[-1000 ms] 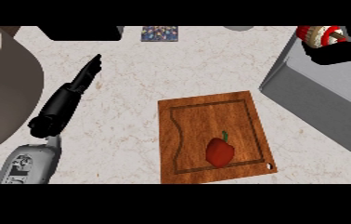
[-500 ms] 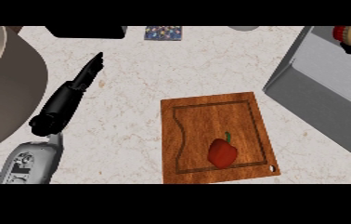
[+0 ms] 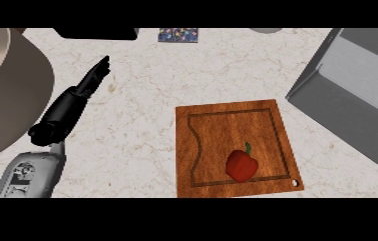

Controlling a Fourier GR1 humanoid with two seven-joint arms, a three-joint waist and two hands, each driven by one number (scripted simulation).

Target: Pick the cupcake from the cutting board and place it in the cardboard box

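Nearest, at the lower left, a grey forearm (image 3: pixel 29 172) comes in from the bottom edge, left of the board (image 3: pixel 235 147). From it the left hand (image 3: pixel 74 102) stretches up and slightly right over the counter (image 3: pixel 140 115), its black fingers straight and close together, ending in a narrow tip; they curl round nothing and touch no object. The right hand shows nowhere.

The board lies on the counter to the right of that hand and well apart from it, a wooden rectangle with a groove running inside its rim and a small hole at its lower right corner. Its near edge lies just above the bottom of the view. A red pepper (image 3: pixel 241 165) with a green stem lies on the board's lower right part, inside the groove. No cupcake shows on the board or anywhere else in view.

Between the hand and the board runs a wide strip of bare marbled counter, and more lies beyond the board's far edge.

Right of the board, near its upper right corner, stands a grey box (image 3: pixel 343 92), cut off by the right edge; the part of its inside in view is grey and empty. Left of the hand, a large round beige shape (image 3: pixel 18 95) is cut off by the left edge. Far beyond the board, a dark object (image 3: pixel 96 33), a small patterned item (image 3: pixel 178 35) and a grey round thing (image 3: pixel 266 30) are all clipped and hard to identify.
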